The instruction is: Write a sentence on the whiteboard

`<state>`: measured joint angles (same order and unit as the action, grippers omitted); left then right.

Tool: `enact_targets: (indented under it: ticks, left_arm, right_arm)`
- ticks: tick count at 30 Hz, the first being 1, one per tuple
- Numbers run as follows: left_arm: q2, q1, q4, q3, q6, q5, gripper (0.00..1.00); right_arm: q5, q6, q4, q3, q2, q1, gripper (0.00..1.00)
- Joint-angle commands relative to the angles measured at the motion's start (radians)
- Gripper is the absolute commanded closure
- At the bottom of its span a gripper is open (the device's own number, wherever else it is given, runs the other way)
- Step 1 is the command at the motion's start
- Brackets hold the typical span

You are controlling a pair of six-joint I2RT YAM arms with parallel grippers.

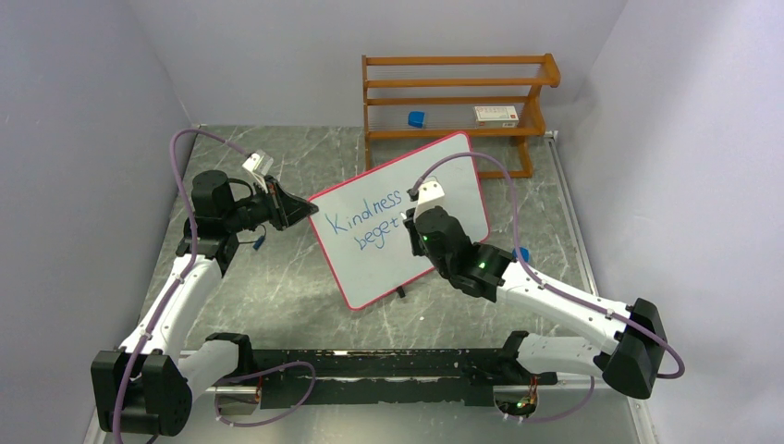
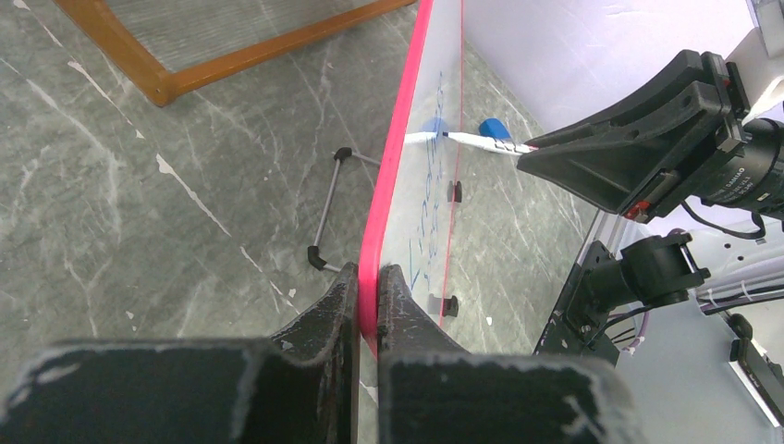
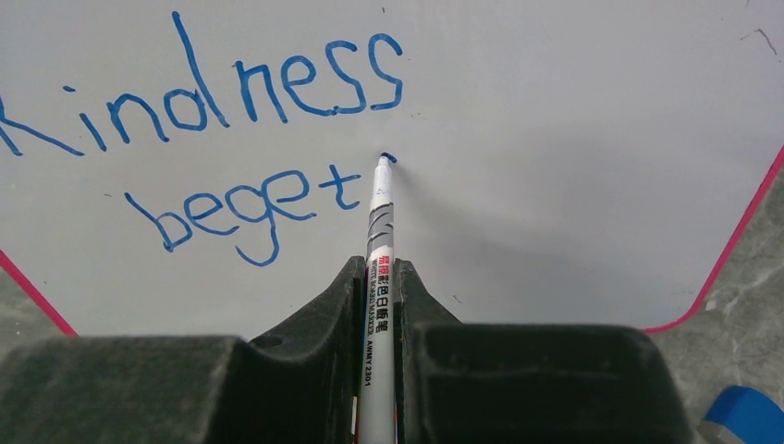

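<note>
Your right gripper (image 3: 379, 268) is clamped on the marker (image 3: 380, 222), whose tip touches the whiteboard (image 3: 555, 139) just right of "beget". Your left gripper (image 2: 368, 277) is pinched together on the whiteboard's red left rim. Press too hard and the whiteboard may pivot in that single pinch, smearing the stroke. A marker slipping in the jaws would skip. The sentence (image 3: 250, 92) reads "Kindness beget" in thin blue script across the whiteboard's upper left. The whiteboard stands tilted, with the wooden rack (image 1: 453, 92) just behind it.

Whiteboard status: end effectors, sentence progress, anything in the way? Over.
Left end effector shut on whiteboard rim. Right end effector shut on marker, tip at board after "beget". Sentence reads "Kindness beget". Nothing blocking the tip.
</note>
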<state>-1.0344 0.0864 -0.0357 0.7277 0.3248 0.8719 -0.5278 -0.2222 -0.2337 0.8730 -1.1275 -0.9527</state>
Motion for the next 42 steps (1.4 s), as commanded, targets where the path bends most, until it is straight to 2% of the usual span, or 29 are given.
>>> enact_targets:
  ticks: [1,16,27,42]
  left_arm:
    - [-0.032,0.004,0.073,-0.017,-0.076,-0.055,0.95]
    - [-0.037,0.004,0.068,-0.017,-0.072,-0.054,0.95]
    - [-0.038,0.004,0.068,-0.017,-0.072,-0.054,0.95]
    - [-0.035,0.004,0.069,-0.017,-0.073,-0.054,0.95]
  right_arm:
    - [0.033,0.010,0.022,-0.003,0.003,0.007,1.00]
    - [0.048,-0.003,-0.077,-0.007,0.001,0.007,1.00]
    - [-0.030,-0.026,-0.116,-0.014,0.014,0.006,1.00]
    - [0.077,-0.026,-0.090,-0.018,0.008,0.007,1.00]
